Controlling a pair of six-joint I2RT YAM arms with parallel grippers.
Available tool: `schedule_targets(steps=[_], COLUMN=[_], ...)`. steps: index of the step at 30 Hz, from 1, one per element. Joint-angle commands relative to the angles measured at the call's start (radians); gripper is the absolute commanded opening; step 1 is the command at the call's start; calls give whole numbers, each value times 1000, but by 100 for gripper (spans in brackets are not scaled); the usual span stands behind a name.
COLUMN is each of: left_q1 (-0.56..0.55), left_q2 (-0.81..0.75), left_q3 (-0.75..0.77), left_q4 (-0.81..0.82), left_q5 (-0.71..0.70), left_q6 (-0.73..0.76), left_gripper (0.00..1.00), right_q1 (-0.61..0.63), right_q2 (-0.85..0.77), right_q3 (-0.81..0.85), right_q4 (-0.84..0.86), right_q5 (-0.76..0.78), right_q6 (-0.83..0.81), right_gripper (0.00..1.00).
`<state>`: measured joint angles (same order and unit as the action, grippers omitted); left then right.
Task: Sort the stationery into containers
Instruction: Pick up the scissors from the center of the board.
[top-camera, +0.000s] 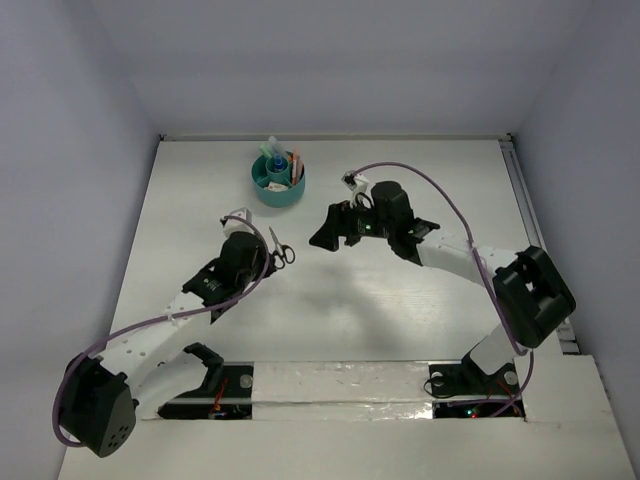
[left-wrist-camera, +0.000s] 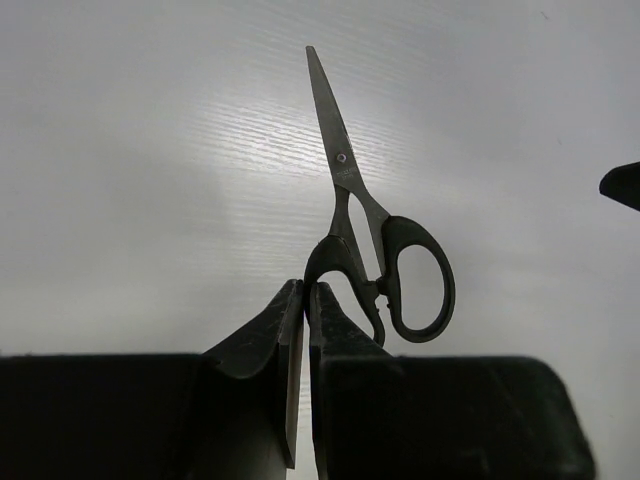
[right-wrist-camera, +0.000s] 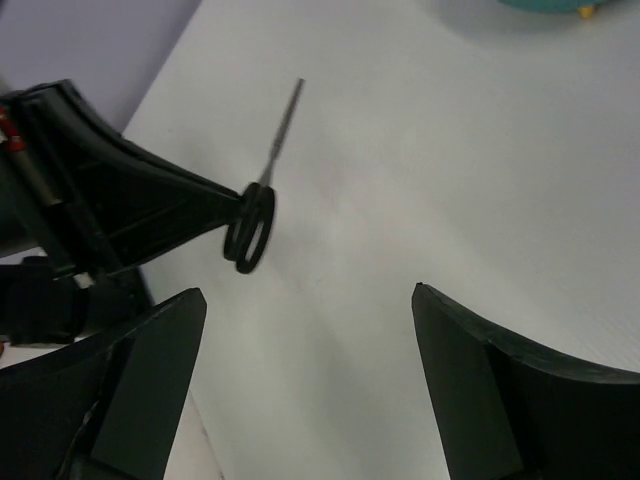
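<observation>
My left gripper (top-camera: 268, 262) is shut on one handle loop of the black-handled scissors (top-camera: 279, 247). In the left wrist view the closed jaws (left-wrist-camera: 306, 288) pinch the left loop of the scissors (left-wrist-camera: 388, 262), blades pointing away. The right wrist view shows the scissors (right-wrist-camera: 256, 215) held by the left fingers (right-wrist-camera: 160, 205). My right gripper (top-camera: 328, 232) is open and empty, just right of the scissors, its fingers wide apart (right-wrist-camera: 310, 300). The round teal organiser (top-camera: 271, 193) stands behind, with several pens and a blue-capped bottle upright in it.
White walls enclose the table on the left, back and right. The organiser's rim shows at the top edge of the right wrist view (right-wrist-camera: 545, 5). A tip of the right gripper shows at the right edge of the left wrist view (left-wrist-camera: 622, 185).
</observation>
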<state>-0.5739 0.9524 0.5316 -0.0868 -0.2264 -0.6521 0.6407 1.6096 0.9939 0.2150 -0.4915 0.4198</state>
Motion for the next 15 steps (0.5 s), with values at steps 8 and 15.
schedule_targets(steps=[8, 15], left_q1=[81, 238], left_q2=[-73, 8], left_q3=[149, 267], left_q4=[6, 162], left_q5=[136, 297], left_q6=[63, -6], left_gripper=[0, 0], right_q1=[83, 83], right_q2=[38, -72], right_q3=[97, 149], right_q4=[133, 61], right_q5=[-139, 92], right_q6=[86, 10], right_gripper=[89, 87])
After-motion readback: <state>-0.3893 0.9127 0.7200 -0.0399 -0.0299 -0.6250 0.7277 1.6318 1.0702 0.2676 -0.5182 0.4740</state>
